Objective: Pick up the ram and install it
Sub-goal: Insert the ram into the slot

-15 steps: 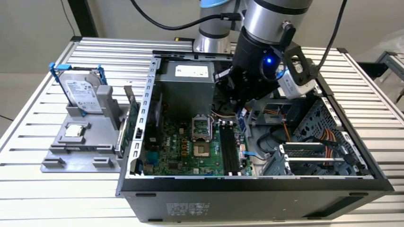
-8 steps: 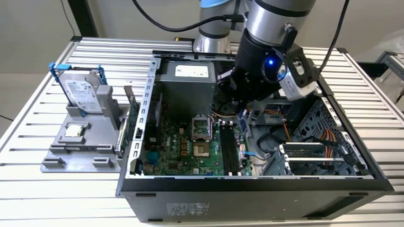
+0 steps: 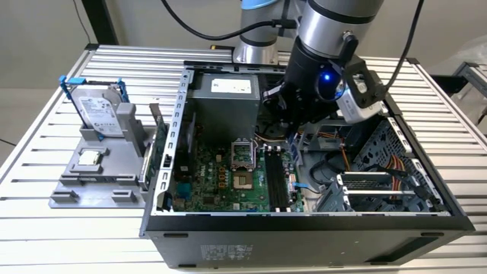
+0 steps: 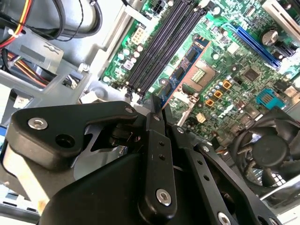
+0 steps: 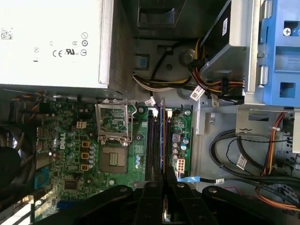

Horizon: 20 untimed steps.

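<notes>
1. The gripper (image 4: 156,108) has its jaws drawn nearly together on the ram (image 4: 183,70), pinching the thin board by one end. In the first wrist view the same grip shows, the gripper (image 5: 163,177) closed on the ram (image 5: 162,136) seen edge-on.

2. The ram hangs above the memory slots (image 4: 161,44) of the motherboard (image 4: 234,56), running along them. I cannot tell whether its lower edge has entered a slot or is just over one.

3. In the exterior view the gripper (image 3: 293,132) is down inside the open computer case (image 3: 304,225), at the far end of the memory slots (image 3: 275,180), with the arm's wrist just to the right of the power supply (image 3: 224,111).

4. Around the slots: the empty processor socket (image 5: 112,123) with its metal frame lies just beside them, a cooling fan (image 4: 267,152) sits further across the board, and bundles of coloured cables (image 5: 206,89) run along the drive bay wall near the slots' far end. The blue drive cage (image 5: 281,51) stands beside those cables.

5. Outside the case, on the slatted table (image 3: 61,228) toward the exterior view's left, a grey fixture (image 3: 95,177) carries the upright hard drive (image 3: 99,114) in its blue frame and a small square processor chip (image 3: 91,158).

6. The ram is a long, narrow board, its face bluish-green with dark chips in a row and an orange-tinted edge in the second wrist view.
</notes>
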Available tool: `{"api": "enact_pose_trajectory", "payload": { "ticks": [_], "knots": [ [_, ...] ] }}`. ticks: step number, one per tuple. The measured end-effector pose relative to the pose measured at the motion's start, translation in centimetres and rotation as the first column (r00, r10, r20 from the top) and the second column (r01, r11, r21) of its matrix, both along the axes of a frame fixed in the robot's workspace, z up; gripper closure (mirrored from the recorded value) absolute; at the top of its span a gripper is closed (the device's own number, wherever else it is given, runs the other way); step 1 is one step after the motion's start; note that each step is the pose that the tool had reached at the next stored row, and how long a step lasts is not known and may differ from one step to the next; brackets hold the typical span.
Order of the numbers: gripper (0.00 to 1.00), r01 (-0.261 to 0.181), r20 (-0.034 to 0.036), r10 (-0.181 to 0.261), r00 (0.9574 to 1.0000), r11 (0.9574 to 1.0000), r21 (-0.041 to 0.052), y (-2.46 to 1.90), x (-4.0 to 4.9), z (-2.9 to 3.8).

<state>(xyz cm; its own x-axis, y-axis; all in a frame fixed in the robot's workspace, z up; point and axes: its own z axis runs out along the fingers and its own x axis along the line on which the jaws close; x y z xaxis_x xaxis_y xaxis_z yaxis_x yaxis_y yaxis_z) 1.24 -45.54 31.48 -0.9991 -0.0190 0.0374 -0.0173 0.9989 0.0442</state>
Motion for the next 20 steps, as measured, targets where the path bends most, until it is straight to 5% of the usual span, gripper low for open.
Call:
{"api": "enact_pose_trajectory", "payload": {
  "ticks": [20],
  "knots": [
    [1.00,0.037,0.0000,-0.037,0.9993,0.9993,0.0000,0.00,0.23,-0.81]
  ]
}}
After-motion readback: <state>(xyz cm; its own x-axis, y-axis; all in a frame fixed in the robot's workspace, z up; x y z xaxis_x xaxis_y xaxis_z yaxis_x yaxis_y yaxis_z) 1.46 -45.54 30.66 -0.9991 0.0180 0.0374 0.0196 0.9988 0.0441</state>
